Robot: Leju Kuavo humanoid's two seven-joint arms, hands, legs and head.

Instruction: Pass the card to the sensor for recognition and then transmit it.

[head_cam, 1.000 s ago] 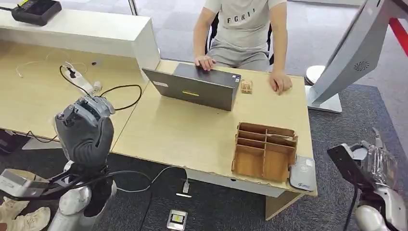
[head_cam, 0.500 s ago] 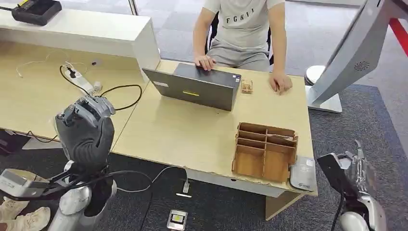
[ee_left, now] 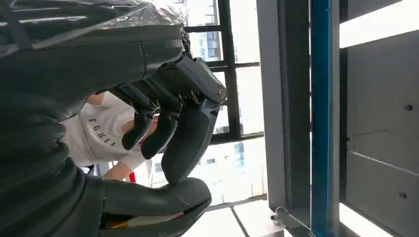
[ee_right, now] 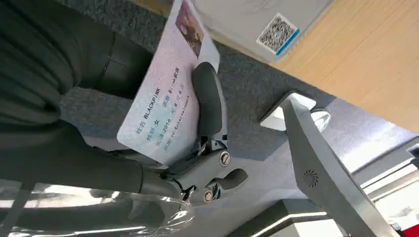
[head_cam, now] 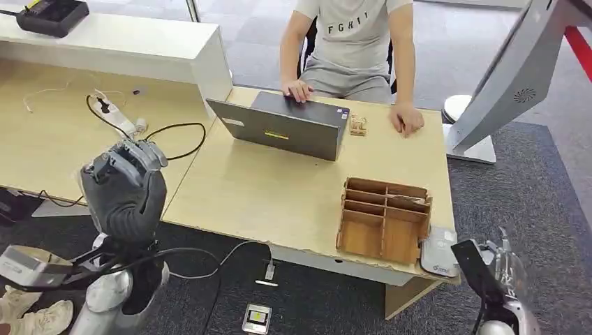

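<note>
My right hand (head_cam: 504, 279) hangs low at the table's near right corner and holds the card (head_cam: 472, 269), mostly hidden behind the dark wrist camera mount in the head view. In the right wrist view the card (ee_right: 163, 98) is pale, with printed text and a small photo, pinched between a dark finger (ee_right: 210, 103) and the palm. The sensor (head_cam: 438, 252), a flat grey-white reader with a QR sticker (ee_right: 276, 32), lies on the table edge just left of the card. My left hand (head_cam: 126, 192) is raised at the left with fingers (ee_left: 163, 123) curled and nothing in them.
A wooden divided box (head_cam: 384, 220) stands beside the reader. A person sits at the far side with hands by a laptop (head_cam: 286, 125). A small wooden piece (head_cam: 357, 125) lies near them. A grey stand (head_cam: 516, 77) rises at the right. Cables and a power strip (head_cam: 122, 122) lie at the left.
My right hand has dropped lower and moved left with the card, closer to the reader at the table corner. The left hand and the person have stayed put.
</note>
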